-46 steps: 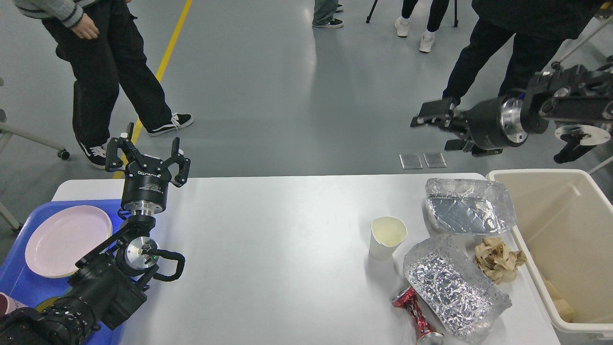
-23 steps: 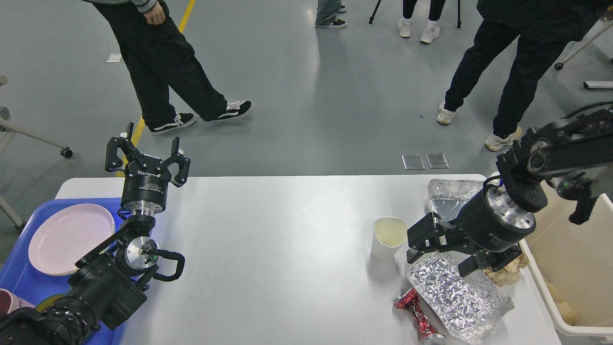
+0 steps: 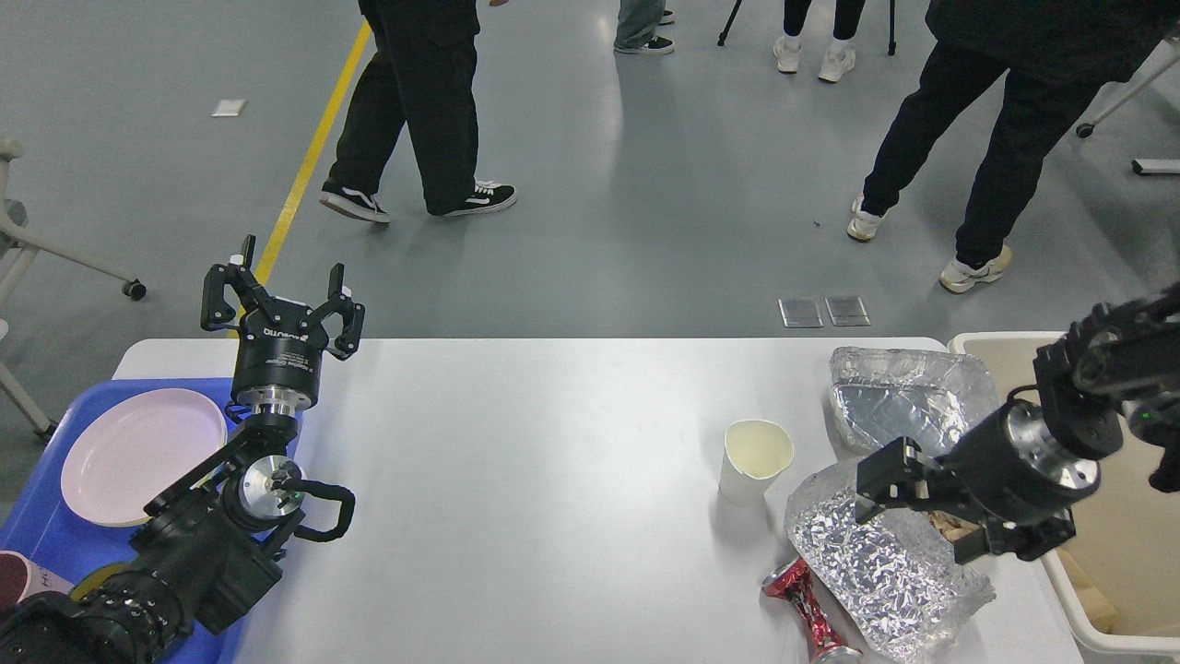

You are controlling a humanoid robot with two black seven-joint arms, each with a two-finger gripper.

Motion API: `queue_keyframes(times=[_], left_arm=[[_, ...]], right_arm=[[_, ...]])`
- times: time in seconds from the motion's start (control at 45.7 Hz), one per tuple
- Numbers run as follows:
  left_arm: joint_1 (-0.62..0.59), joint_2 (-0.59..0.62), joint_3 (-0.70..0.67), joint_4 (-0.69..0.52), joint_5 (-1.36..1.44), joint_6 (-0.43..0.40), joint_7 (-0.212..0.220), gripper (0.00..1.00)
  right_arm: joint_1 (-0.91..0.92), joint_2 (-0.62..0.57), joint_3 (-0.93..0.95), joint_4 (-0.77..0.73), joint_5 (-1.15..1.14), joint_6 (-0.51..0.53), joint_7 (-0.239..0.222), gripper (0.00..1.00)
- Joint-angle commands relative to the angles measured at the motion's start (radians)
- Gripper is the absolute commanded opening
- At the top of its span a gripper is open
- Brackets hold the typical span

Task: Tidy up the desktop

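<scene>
Our left gripper [image 3: 281, 293] stands spread above the desktop [image 3: 535, 461] at its far left corner; our right gripper [image 3: 908, 498] hovers near the right edge, its state unclear.

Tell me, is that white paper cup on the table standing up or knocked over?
Standing upright. The paper cup rests on its base on the desktop, its open mouth facing up.
</scene>
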Motion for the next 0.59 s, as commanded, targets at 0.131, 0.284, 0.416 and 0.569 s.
queue_keyframes(times=[0.131, 0.284, 0.416, 0.569], left_arm=[[0.000, -0.001, -0.001, 0.000, 0.000, 0.000, 0.000, 0.97], [0.000, 0.000, -0.001, 0.000, 0.000, 0.000, 0.000, 0.97], [0.000, -0.001, -0.001, 0.000, 0.000, 0.000, 0.000, 0.97], [0.000, -0.001, -0.001, 0.000, 0.000, 0.000, -0.001, 0.97]], right_arm=[[-0.307, -0.133, 0.013, -0.002, 0.001, -0.275, 0.003, 1.00], [-0.589, -0.171, 0.138, -0.037, 0.001, -0.526, 0.017, 1.00], [-0.775, -0.208, 0.303, -0.080, 0.001, -0.593, 0.026, 1.00], [-0.950, -0.222, 0.505, -0.158, 0.001, -0.638, 0.058, 1.00]])
